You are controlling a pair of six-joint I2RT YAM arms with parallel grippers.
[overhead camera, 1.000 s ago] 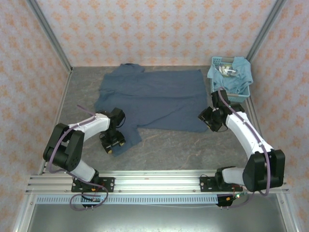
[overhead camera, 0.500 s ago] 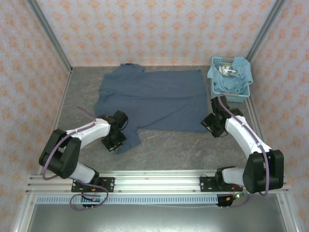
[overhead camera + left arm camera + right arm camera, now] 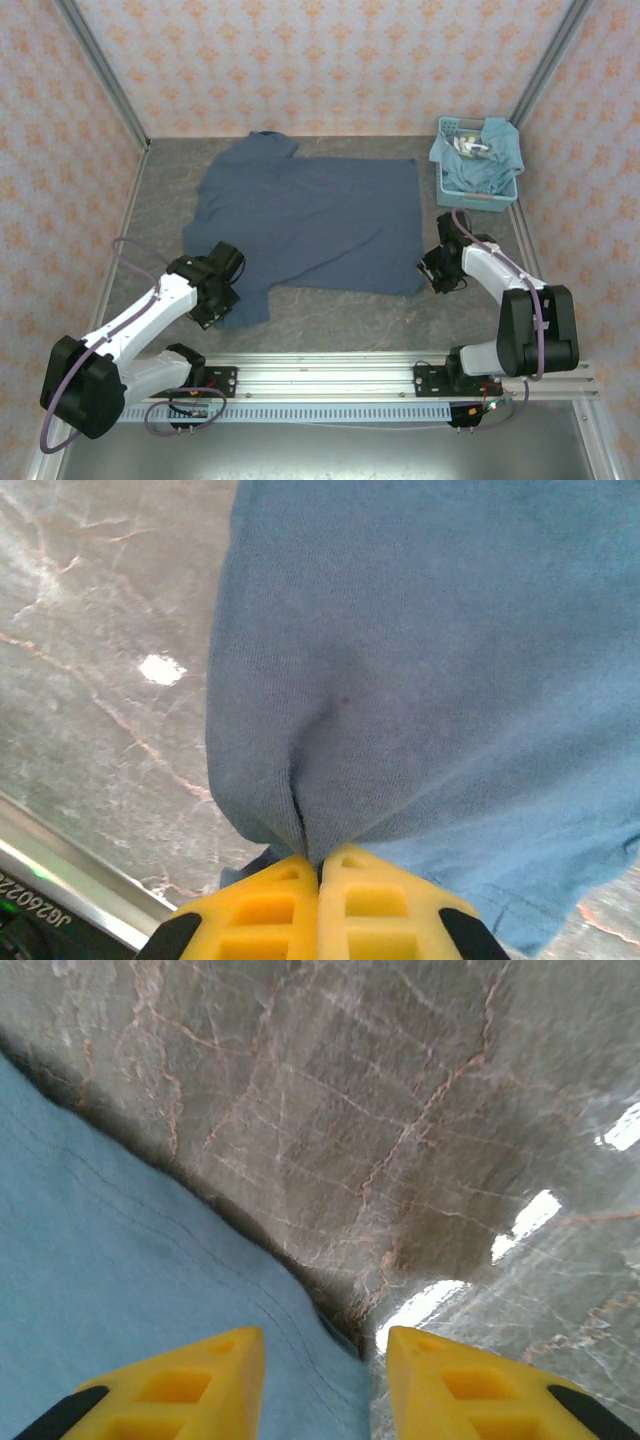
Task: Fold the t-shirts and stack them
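Pinched tight, my left gripper (image 3: 320,860) holds a fold at the near-left of the dark slate-blue t-shirt (image 3: 310,220), which lies spread on the table (image 3: 340,310). My right gripper (image 3: 325,1345) is spread over that shirt's near-right corner. The lighter teal t-shirt (image 3: 492,160) sits in the basket (image 3: 447,126), far right.

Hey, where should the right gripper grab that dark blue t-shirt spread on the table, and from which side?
Best at the near hem corner of the dark blue t-shirt, coming down from above over its right edge. That corner lies flat with bare table beside it, the open right gripper straddles the edge, and the left gripper pinches the near sleeve.
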